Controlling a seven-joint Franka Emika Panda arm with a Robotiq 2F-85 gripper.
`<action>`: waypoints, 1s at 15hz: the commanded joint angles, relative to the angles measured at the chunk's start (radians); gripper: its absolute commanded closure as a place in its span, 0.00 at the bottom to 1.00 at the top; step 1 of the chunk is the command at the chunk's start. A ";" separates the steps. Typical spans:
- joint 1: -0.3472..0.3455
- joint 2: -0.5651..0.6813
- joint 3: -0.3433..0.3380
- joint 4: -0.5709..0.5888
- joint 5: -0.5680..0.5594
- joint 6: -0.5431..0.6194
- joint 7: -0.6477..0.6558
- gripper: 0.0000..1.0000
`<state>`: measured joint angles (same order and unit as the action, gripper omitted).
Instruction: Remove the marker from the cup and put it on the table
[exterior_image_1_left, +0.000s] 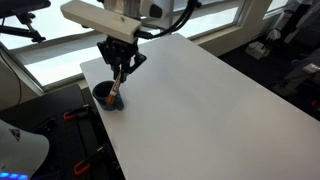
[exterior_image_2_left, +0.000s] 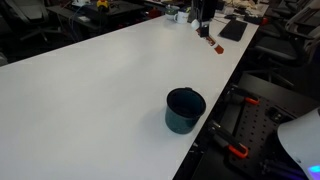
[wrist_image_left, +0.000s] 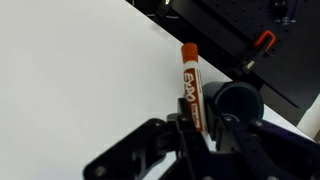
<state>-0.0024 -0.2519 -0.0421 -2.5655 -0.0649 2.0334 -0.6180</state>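
My gripper (exterior_image_1_left: 118, 68) is shut on the reddish-orange marker (exterior_image_1_left: 117, 90) and holds it tilted well above the white table (exterior_image_1_left: 200, 90). The marker's lower end is clear of the rim of the small dark cup (exterior_image_1_left: 104, 96) at the table's edge. In the wrist view the marker (wrist_image_left: 189, 85) sits between my fingers (wrist_image_left: 200, 125) and points out over the table (wrist_image_left: 70, 70). The cup (wrist_image_left: 238, 100) stands lower down, and the marker is outside the cup. In an exterior view the cup (exterior_image_2_left: 185, 108) stands alone with nothing sticking out, and my gripper does not show near it.
The cup stands close to the table edge beside the robot base (exterior_image_1_left: 20, 150), with black framing and orange clamps (exterior_image_1_left: 70, 115) below. A small reddish thing (exterior_image_2_left: 217, 47) lies at the far end of the table (exterior_image_2_left: 90, 80), near dark equipment (exterior_image_2_left: 205, 15).
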 joint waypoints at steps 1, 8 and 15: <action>-0.018 0.173 -0.029 0.132 -0.043 -0.033 0.036 0.95; -0.035 0.441 -0.006 0.219 -0.018 0.254 -0.020 0.95; -0.106 0.610 0.076 0.304 0.085 0.303 -0.133 0.95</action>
<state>-0.0607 0.3081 -0.0078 -2.3168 -0.0409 2.3668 -0.6768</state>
